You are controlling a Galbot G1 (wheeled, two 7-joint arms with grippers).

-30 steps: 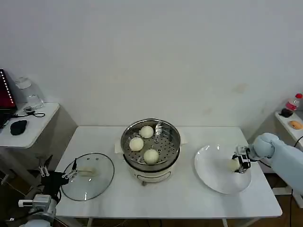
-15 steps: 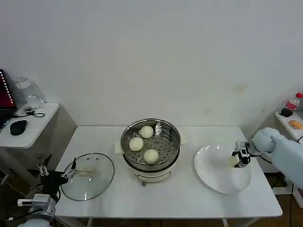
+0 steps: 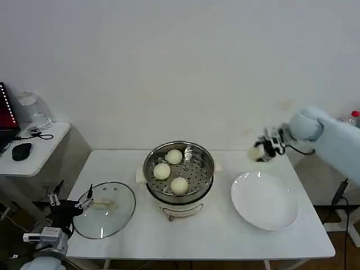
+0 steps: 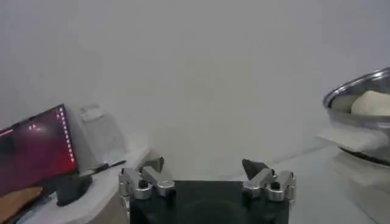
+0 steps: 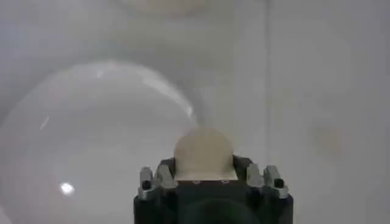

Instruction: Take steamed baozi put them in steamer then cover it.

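The right gripper (image 3: 263, 151) is carrying the last round off-white baozi (image 3: 255, 153), clamped, right of the shiny round steel steamer (image 3: 179, 171) holding three; next, lowering it onto the tray's free patch.

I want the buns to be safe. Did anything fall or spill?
Nothing stands out. Three buns sit in the steamer, the right tool carries the fourth bun, and the cover lies flat on the table.
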